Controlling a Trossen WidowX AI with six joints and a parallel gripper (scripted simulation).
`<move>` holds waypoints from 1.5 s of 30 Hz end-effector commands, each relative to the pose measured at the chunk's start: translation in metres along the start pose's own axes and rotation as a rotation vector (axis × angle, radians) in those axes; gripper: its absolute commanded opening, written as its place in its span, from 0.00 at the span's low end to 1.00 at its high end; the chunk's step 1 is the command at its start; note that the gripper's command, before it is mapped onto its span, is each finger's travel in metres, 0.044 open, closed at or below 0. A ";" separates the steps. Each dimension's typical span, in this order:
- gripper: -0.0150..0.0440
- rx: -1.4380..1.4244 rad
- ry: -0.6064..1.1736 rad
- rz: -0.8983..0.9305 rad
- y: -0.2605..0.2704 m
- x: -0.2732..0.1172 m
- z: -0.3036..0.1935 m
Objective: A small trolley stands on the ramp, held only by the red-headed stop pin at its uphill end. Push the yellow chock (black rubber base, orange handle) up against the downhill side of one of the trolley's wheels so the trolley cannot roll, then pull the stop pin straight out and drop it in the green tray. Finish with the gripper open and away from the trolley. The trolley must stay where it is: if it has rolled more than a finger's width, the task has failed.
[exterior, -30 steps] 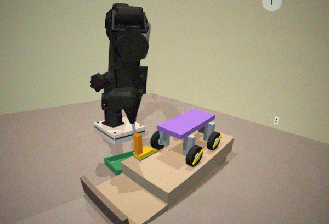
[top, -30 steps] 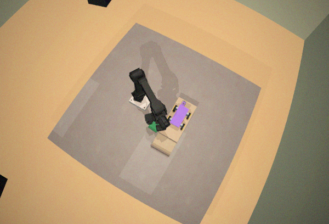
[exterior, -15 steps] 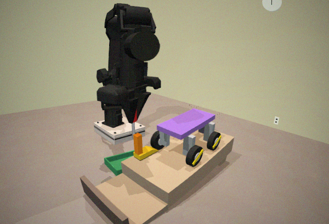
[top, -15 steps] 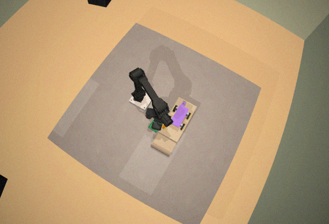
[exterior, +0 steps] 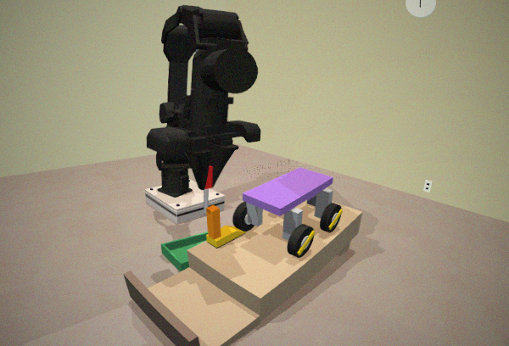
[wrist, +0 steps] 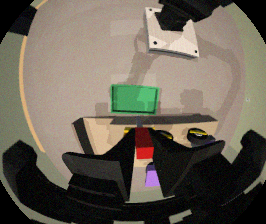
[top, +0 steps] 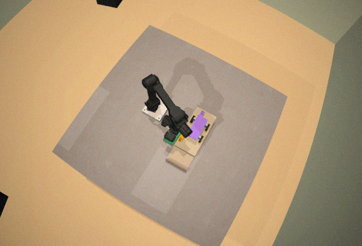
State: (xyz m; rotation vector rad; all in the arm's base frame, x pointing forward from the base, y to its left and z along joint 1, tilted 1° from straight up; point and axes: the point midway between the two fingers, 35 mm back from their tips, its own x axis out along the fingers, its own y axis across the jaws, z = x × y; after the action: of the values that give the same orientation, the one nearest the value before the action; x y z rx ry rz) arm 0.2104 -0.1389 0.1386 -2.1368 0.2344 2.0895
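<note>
And here's the stop pin [exterior: 209,178] [wrist: 144,144], blocky red head, slim grey shaft pointing down, pinched in the gripper [exterior: 209,182] [wrist: 145,142] above the ramp's tray side! The tray [top: 169,141] [exterior: 171,257] [wrist: 134,99] gleams green, shallow, rectangular.

So the purple trolley [top: 198,126] [exterior: 288,189] [wrist: 152,178] sits on the ramp, yellow chock [top: 181,138] [exterior: 224,236] by one wheel, red-headed pin [exterior: 209,178] [wrist: 144,145] dangling upright, green tray [top: 171,141] [exterior: 174,253] [wrist: 134,99] beside the ramp.
</note>
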 end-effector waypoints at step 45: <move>0.58 0.082 -0.021 0.192 0.025 0.084 0.019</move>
State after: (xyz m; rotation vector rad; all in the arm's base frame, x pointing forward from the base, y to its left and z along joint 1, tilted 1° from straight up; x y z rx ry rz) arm 0.1881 -0.1619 0.0555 -2.1183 0.5263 2.1592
